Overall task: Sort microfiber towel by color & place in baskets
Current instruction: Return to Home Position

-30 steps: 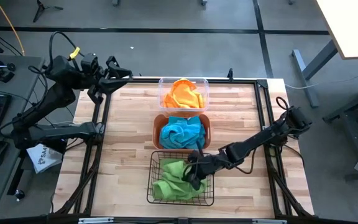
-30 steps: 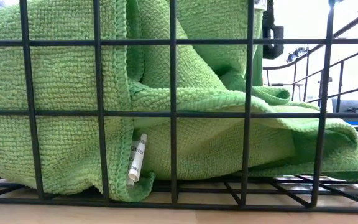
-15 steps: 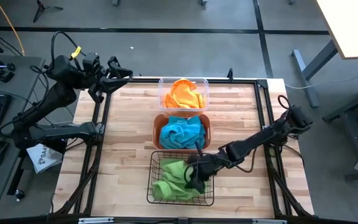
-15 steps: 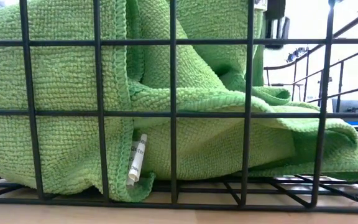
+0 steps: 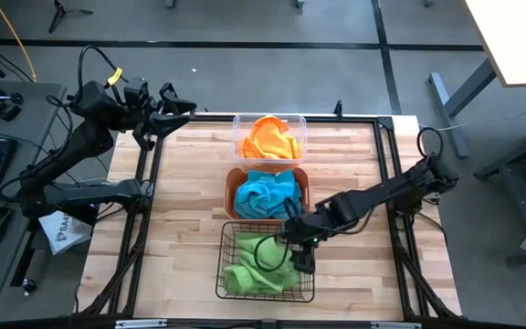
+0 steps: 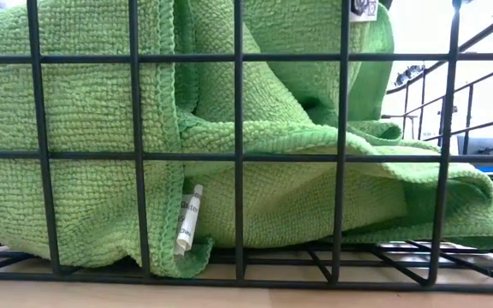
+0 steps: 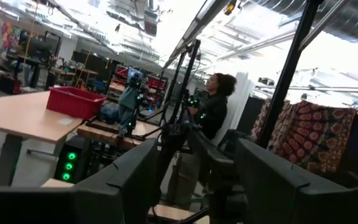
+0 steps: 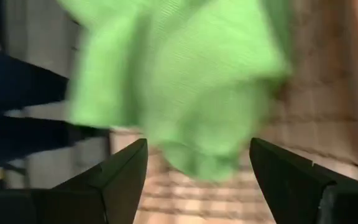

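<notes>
Green microfiber towels point(image 5: 256, 266) lie crumpled in the black wire basket point(image 5: 223, 274) at the near middle of the table; the low view shows them point(image 6: 101, 145) behind the wires, resting on the basket floor. My right gripper point(image 5: 300, 257) hangs open over the basket's right side, and in the right wrist view point(image 8: 197, 180) the green towel point(image 8: 179, 81) lies beyond its fingers, apart from them. A blue towel point(image 5: 268, 195) fills the orange bin point(image 5: 230, 194). An orange towel point(image 5: 269, 137) fills the clear bin point(image 5: 302, 139). My left gripper point(image 5: 173, 102) waits open past the table's far left corner.
The three bins stand in a row down the table's middle, from the far edge to the near edge. Bare wood point(image 5: 185, 210) lies on both sides of them. A black frame rail point(image 5: 391, 183) runs around the table. A person point(image 7: 213, 112) stands in the room beyond.
My right gripper has opened and let go of the green towel, then risen out of the basket and shifted slightly toward the table's right edge. The released towel has stayed in the wire basket, with one fold still standing up at its right side.
</notes>
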Motion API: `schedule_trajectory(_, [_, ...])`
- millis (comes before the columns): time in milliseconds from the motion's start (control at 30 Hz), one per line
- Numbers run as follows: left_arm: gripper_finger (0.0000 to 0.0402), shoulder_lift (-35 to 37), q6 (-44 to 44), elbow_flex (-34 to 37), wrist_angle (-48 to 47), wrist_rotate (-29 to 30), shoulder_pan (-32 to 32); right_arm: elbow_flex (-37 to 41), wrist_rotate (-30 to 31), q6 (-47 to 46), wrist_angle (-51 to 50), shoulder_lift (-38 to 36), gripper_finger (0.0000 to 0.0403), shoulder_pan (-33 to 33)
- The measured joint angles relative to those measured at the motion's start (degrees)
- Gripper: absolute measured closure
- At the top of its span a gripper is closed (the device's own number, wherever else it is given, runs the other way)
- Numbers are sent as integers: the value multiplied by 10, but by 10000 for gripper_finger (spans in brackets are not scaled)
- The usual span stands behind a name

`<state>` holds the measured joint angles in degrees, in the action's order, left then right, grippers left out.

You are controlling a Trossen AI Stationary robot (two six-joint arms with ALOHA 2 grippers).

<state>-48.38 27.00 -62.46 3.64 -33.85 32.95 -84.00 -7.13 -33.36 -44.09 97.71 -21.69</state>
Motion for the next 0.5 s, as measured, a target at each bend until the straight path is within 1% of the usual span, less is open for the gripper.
schedule_trajectory(100, [197,1,-20,11,0,1,-5,-7,35,19,-83,-6,134,0])
schedule_trajectory(167, [197,1,-31,36,2,17,-22,4,82,28,-122,-24,141,-14])
schedule_trajectory(233, [197,1,-26,77,28,50,-49,28,136,18,-153,-57,149,-29])
schedule_trajectory(300, [197,-4,-13,137,96,89,-83,62,180,-18,-170,-97,156,-40])
schedule_trajectory(367, [197,-12,19,205,195,126,-118,105,205,-66,-172,-146,163,-43])
schedule_trajectory(433, [197,-21,63,265,307,151,-149,152,226,-131,-173,-204,170,-44])
schedule_trajectory(500, [197,-23,105,313,362,162,-175,196,242,-198,-170,-262,177,-47])
